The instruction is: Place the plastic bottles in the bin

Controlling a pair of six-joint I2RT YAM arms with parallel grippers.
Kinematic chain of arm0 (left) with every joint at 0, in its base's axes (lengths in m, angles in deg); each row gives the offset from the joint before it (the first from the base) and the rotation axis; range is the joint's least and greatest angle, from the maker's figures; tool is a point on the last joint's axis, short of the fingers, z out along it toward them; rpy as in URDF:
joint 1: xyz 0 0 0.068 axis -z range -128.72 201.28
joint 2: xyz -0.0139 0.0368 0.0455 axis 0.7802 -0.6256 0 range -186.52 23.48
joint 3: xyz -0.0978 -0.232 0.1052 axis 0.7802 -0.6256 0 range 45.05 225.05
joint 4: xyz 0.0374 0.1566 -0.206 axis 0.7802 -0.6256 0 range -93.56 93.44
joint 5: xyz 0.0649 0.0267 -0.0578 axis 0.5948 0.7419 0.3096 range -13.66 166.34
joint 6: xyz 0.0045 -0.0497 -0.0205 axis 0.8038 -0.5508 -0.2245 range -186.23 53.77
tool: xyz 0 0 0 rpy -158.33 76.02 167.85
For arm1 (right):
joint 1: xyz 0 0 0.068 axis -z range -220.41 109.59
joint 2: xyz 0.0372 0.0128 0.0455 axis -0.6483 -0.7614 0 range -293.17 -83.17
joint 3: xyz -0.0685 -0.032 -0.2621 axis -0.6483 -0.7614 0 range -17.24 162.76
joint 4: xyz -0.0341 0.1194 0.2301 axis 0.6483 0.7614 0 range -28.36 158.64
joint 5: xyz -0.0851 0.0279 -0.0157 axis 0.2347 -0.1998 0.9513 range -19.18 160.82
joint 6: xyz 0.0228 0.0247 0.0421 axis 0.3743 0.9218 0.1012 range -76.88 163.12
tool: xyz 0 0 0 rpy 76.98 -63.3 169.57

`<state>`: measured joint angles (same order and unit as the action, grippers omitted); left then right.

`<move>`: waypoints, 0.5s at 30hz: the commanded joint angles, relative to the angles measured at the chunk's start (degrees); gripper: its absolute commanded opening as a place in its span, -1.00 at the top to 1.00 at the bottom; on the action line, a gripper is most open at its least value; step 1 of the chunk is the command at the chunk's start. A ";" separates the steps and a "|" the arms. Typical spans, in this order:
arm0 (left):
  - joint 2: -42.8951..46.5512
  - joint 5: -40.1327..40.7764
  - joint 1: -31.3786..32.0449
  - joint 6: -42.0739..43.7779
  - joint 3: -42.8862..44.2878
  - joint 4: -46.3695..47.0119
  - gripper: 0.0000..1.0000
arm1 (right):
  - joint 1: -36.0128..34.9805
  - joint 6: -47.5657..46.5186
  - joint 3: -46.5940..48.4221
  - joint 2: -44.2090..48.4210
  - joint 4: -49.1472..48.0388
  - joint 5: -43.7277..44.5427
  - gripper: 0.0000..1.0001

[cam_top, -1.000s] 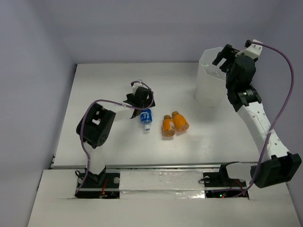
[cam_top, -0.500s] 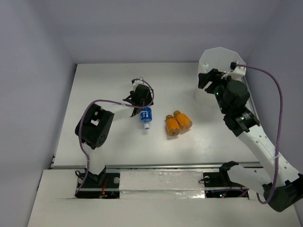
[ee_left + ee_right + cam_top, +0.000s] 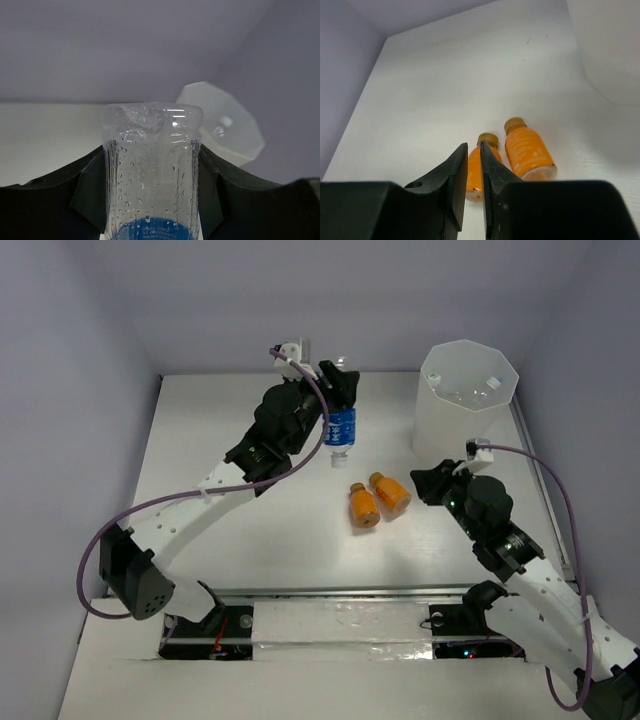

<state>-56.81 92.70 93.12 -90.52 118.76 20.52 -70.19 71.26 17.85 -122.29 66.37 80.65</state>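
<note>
My left gripper (image 3: 343, 390) is shut on a clear blue-labelled plastic bottle (image 3: 342, 427), holding it in the air above the table's back middle with its white cap hanging down. In the left wrist view the wet bottle (image 3: 152, 165) fills the space between the black fingers (image 3: 92, 185). The translucent white bin (image 3: 450, 430) stands at the back right, to the right of the held bottle. Two orange bottles (image 3: 362, 505) (image 3: 390, 492) lie side by side mid-table. My right gripper (image 3: 425, 485) hovers just right of them, jaws almost together with only a slit and nothing between.
Through the bin's open top, small white caps (image 3: 495, 383) show inside it. From the right wrist the orange bottles (image 3: 527, 155) lie just ahead of the gripper (image 3: 474, 147), and the bin's wall (image 3: 610, 50) rises at the upper right. The bin (image 3: 225, 125) shows beyond the held bottle.
The left arm closed on the blue-labelled bottle, lifted it off the table and carried it back and right. The right arm came down from the bin to beside the orange bottles, its jaws closing.
</note>
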 commanded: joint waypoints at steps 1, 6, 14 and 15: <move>-1.61 0.17 3.07 4.87 7.13 6.21 0.25 | -1.07 3.41 -3.27 2.55 -0.25 -4.81 0.57; -10.31 1.30 5.79 8.38 20.14 8.84 0.25 | -3.96 5.43 -7.66 5.45 -1.04 -12.17 0.60; -28.74 0.43 7.64 8.21 43.92 13.41 0.25 | -9.23 6.05 -9.86 9.66 -0.34 -17.03 0.56; -30.52 1.04 8.25 8.12 46.50 14.55 0.25 | -9.77 6.22 -9.95 10.19 -0.16 -17.47 0.56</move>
<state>-84.03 93.14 100.20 -83.15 157.23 28.94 -78.30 76.59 8.17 -114.00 67.39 66.77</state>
